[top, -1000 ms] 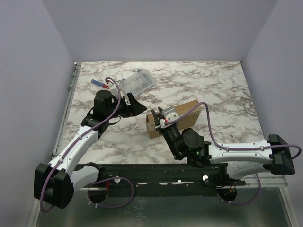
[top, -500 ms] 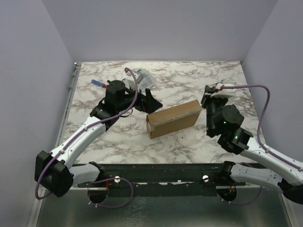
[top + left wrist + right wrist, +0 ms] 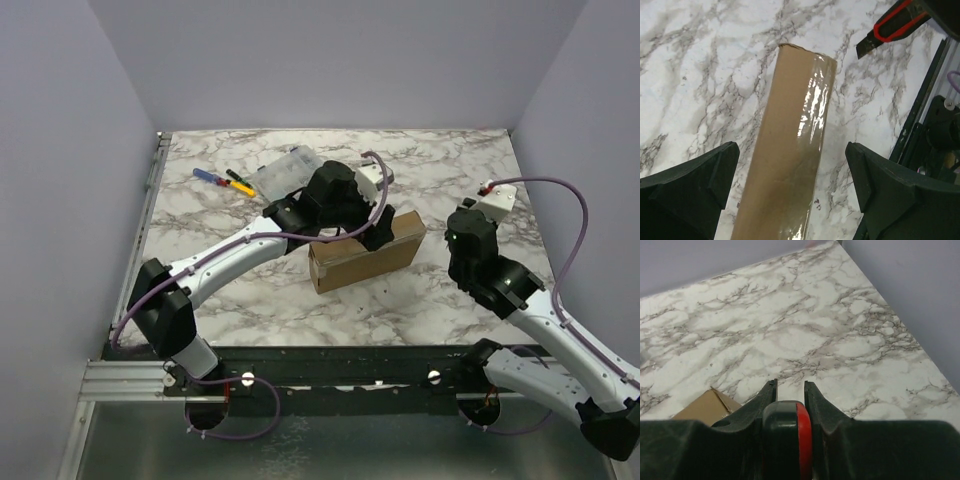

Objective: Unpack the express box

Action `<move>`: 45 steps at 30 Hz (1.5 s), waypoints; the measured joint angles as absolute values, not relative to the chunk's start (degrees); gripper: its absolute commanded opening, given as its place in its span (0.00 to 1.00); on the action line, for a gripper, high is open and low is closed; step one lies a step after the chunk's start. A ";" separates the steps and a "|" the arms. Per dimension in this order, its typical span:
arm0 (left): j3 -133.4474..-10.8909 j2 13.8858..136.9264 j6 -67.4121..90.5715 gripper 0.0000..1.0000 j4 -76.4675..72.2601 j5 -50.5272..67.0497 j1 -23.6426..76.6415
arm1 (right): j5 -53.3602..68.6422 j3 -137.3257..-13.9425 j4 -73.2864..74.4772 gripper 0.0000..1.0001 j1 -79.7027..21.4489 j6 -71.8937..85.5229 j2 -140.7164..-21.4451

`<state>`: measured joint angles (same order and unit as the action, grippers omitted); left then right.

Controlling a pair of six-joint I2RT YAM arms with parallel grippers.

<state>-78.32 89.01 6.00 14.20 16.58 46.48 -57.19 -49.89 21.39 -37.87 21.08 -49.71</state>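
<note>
Brown express box (image 3: pixel 790 150) between wide-spread left jaws, not touching; right jaws clamp red-black knife (image 3: pixel 890 27).

My left pincer (image 3: pixel 791 146) hangs spread wide over the express box (image 3: pixel 362 268), with bare desk (image 3: pixel 300 315) showing on either side of the cardboard, so there's room for the fingers. Just off the box's right end, the utility knife (image 3: pixel 888 26) clamped in the right pincer (image 3: pixel 790 386) crowds that lane. Back left, the clear case (image 3: pixel 283 172) and small tools (image 3: pixel 225 181) block the way. The far-right marble is open.
</note>
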 measured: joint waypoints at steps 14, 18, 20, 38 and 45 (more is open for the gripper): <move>-79.77 94.39 3.40 0.95 16.88 9.34 51.20 | -51.20 -45.58 24.58 0.01 -37.76 25.61 -39.68; -79.96 95.96 3.84 0.88 17.91 5.78 51.24 | -49.43 -44.80 23.79 0.01 -37.76 25.30 -38.46; -80.16 96.38 4.23 0.85 18.55 4.03 51.22 | -48.56 -44.77 23.35 0.01 -37.76 25.08 -38.44; -56.99 90.17 37.87 0.76 -5.23 20.64 31.44 | -40.53 -43.11 18.50 0.01 -37.76 23.99 -40.93; -39.20 85.17 56.75 0.77 -22.79 17.04 29.39 | -35.11 -42.57 17.15 0.01 -37.76 23.99 -45.17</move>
